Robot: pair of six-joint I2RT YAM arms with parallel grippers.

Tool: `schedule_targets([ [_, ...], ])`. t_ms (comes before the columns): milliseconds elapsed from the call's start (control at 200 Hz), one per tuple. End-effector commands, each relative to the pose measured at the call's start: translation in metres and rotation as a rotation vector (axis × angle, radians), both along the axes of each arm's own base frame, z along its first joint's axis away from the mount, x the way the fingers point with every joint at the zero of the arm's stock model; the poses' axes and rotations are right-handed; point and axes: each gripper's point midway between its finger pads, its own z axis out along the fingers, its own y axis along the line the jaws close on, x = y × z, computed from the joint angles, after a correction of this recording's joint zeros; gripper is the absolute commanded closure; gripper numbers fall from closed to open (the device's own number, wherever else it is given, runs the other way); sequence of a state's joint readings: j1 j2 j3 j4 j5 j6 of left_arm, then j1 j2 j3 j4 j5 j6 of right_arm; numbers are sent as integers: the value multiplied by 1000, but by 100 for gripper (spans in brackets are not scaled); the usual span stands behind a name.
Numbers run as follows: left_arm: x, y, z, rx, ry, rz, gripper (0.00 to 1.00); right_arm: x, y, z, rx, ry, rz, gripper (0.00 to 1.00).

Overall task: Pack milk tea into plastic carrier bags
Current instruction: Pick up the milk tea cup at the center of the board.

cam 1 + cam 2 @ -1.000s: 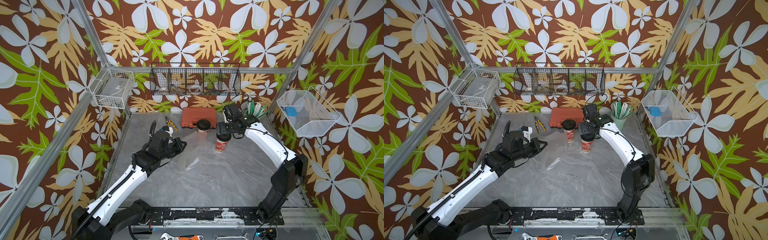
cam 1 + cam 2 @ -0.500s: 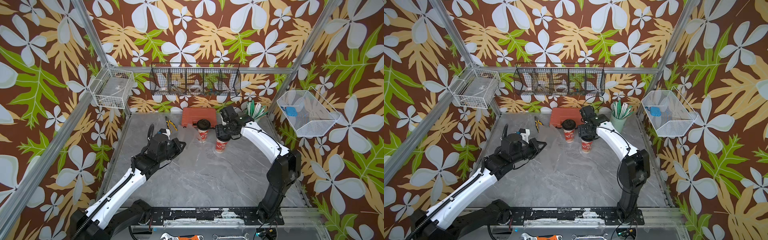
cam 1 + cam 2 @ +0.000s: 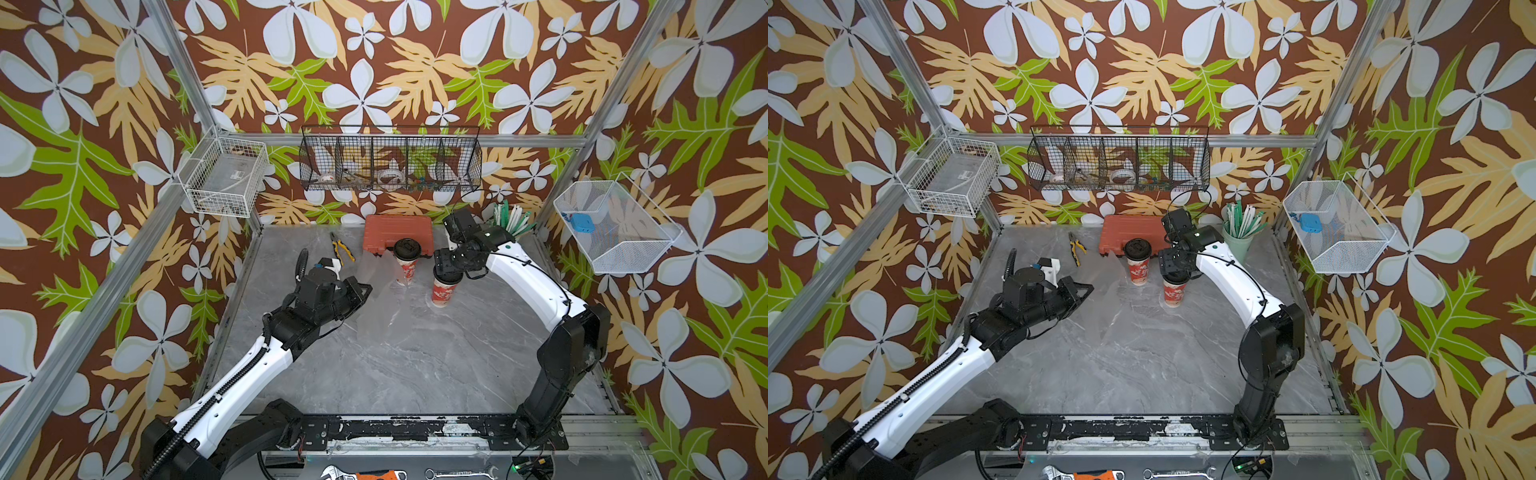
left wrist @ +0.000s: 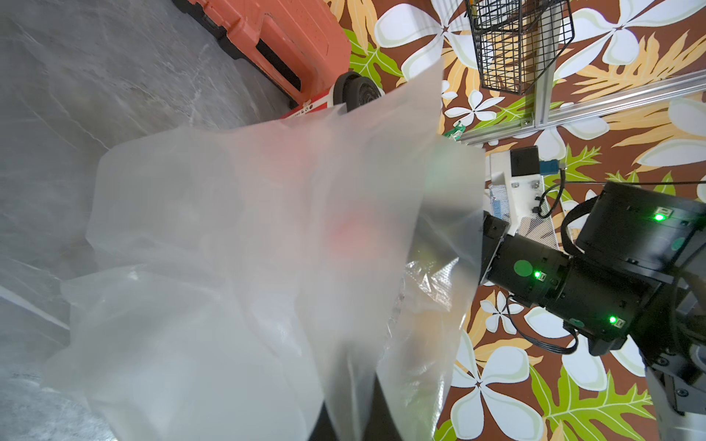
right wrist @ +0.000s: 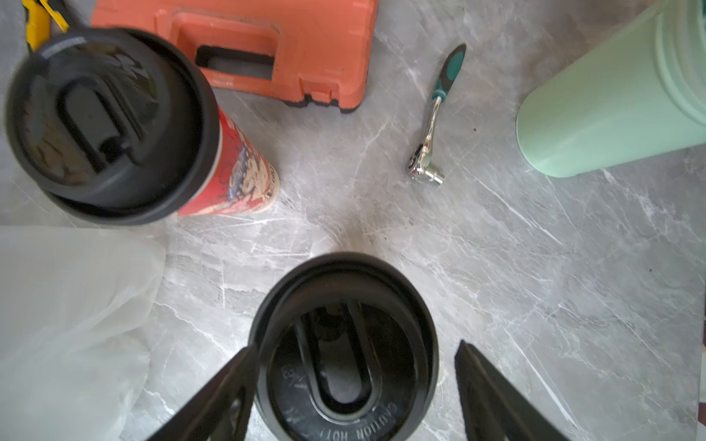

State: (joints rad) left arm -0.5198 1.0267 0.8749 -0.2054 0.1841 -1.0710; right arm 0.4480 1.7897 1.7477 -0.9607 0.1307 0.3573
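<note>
Two milk tea cups, red with black lids, stand at the back of the grey table. One cup (image 3: 408,266) (image 3: 1138,268) (image 5: 114,126) is by the orange case. The other cup (image 3: 444,291) (image 3: 1174,293) (image 5: 344,359) stands under my right gripper (image 3: 446,270) (image 5: 358,346). That gripper is open with its jaws above the lid, not touching it. My left gripper (image 3: 363,291) (image 3: 1086,291) is shut on a clear plastic carrier bag (image 4: 267,248) (image 3: 374,309) (image 5: 68,324). The bag hangs to the left of the cups, and its film hides the left jaws.
An orange tool case (image 3: 398,232) lies against the back wall, with yellow pliers (image 3: 341,247) to its left. A mint-green cup of straws (image 3: 1237,245) and a small ratchet (image 5: 429,145) are at the back right. Wire baskets hang on the walls, and wrenches lie along the front rail.
My right gripper has come down slightly over the nearer cup, and its jaws have narrowed above the lid. The left arm, still holding the bag, has barely moved.
</note>
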Motion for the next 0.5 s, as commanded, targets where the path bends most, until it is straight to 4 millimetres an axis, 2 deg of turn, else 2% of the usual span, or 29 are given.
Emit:
schedule_targets([
  [0, 4, 0, 5, -10, -22, 10, 100, -9, -1, -6, -4, 37, 7, 21],
  [280, 3, 0, 2, -10, -17, 10, 100, -11, 2, -15, -1, 66, 20, 22],
  [490, 3, 1, 2, -10, -16, 13, 100, -4, 2, 6, 4, 14, 16, 21],
])
